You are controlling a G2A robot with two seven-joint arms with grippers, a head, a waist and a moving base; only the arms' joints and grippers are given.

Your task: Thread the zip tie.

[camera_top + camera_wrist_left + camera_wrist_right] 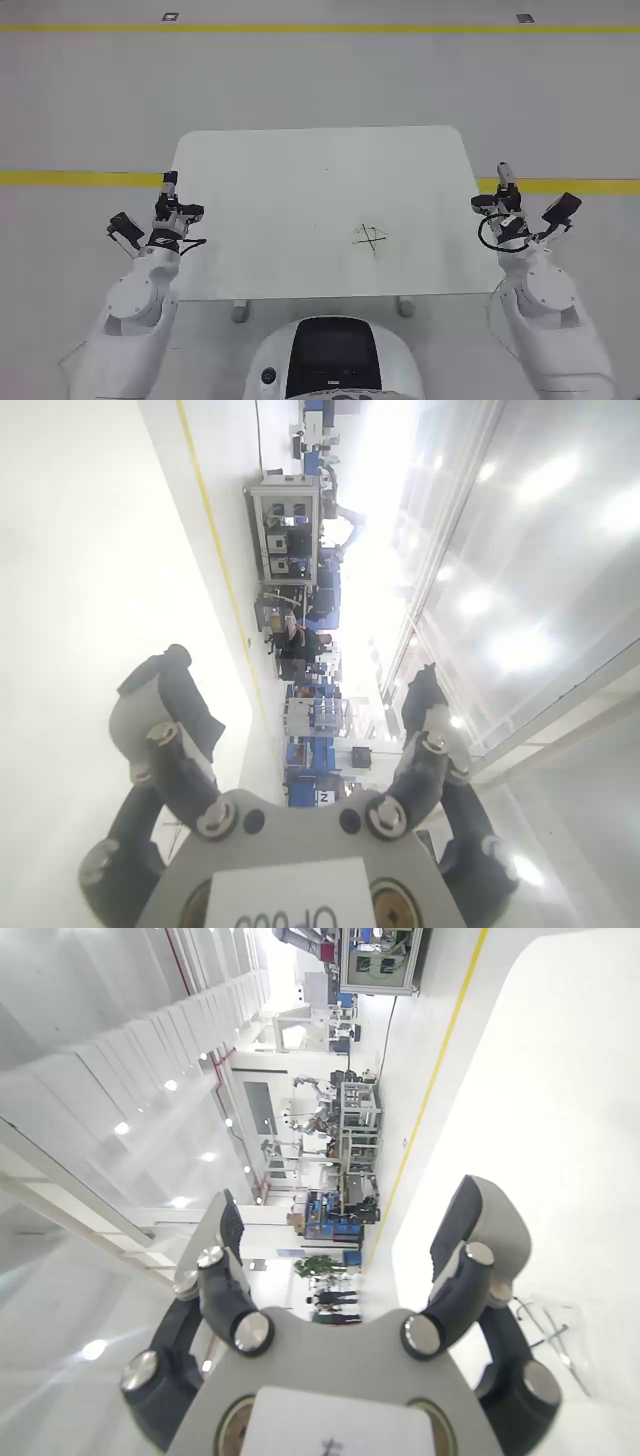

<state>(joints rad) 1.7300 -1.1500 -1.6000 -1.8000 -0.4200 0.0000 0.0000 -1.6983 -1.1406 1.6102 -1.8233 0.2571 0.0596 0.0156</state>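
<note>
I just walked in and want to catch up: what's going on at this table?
Nothing is being handled yet. A few zip ties lie crossed in a small pile on the table, toward its near edge. The left gripper and right gripper are open and empty, one at each side of the table, well apart from the ties. Threading has not begun.

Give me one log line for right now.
stage: not started | left pincer: open, beside table edge | right pincer: open, beside opposite edge | zip ties: loose on table, untouched
</note>
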